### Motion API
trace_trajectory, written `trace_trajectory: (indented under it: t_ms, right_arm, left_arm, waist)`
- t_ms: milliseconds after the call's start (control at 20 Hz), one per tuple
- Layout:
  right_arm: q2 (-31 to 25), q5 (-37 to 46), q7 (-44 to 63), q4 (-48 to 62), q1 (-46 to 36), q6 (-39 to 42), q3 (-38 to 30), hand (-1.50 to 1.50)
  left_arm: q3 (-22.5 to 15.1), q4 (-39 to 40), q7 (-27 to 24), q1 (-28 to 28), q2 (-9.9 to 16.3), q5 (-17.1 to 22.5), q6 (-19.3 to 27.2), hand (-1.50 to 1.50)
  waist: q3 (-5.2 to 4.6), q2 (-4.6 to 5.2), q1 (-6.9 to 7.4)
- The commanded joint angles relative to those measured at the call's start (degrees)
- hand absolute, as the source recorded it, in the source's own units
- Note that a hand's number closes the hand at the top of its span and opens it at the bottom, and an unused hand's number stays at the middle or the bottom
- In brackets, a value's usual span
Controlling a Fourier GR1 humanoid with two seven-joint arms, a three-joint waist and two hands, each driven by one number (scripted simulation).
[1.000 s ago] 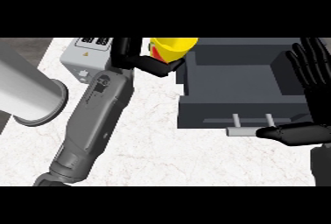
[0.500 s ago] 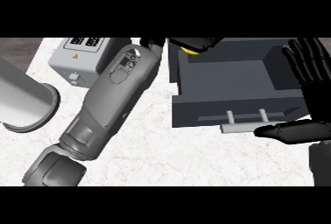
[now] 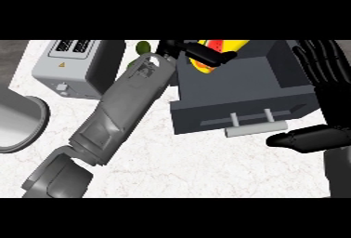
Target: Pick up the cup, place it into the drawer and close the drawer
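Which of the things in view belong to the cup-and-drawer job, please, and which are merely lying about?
Job:
- cup, held in left hand
- open drawer
- right hand, open beside it

Lying about:
- toaster
- green item
- grey pot

The left hand point(image 3: 195, 51) is gripping the yellow cup point(image 3: 218, 52) over the open drawer point(image 3: 240, 100) at twelve o'clock; the right hand point(image 3: 326, 69) is resting open at three o'clock.

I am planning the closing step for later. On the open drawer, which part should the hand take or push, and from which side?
Best is probably the pale bar handle on the front panel of the drawer. It stands out on two posts, facing the near edge of the counter, so approach from the near side. The right hand rests open beside it. The left hand is busy, curled on the cup above the drawer.
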Motion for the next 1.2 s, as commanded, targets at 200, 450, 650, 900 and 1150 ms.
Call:
trace_trajectory:
  t_ms: [200,450,650,900,1150]
  right_arm:
    - [0.8,-0.1,0.1,2.7,-4.1,1.0,2.3,-1.5]
    - [2.4,-3.7,-0.4,1.4,-4.5,4.2,4.8,-1.5]
    - [1.6,-8.8,1.0,2.3,-6.4,10.5,7.4,1.5]
    - [-0.4,-11.7,4.7,2.4,-4.5,18.4,13.7,1.5]
    - [-8.4,-5.1,9.3,-0.2,-1.0,25.0,19.2,1.5]
  left_arm:
    - [-7.0,2.5,0.8,1.1,0.0,3.2,-1.8,-1.5]
    - [-5.7,0.9,-3.6,3.8,0.0,8.2,-1.2,-1.5]
    - [-4.2,-2.4,-8.0,5.5,0.0,13.4,-3.3,-1.5]
    - [-1.7,-4.3,-12.5,3.1,0.0,18.4,-2.1,-1.5]
    - [-1.9,-2.9,-15.7,4.0,0.0,20.2,0.6,-1.5]
  waist:
    - [0.0,1.06,-3.51]
    - [-0.05,1.49,-5.19]
    - [-0.14,1.5,-5.1]
    - [-0.16,0.58,-3.0]
    - [-0.17,-0.44,-0.79]
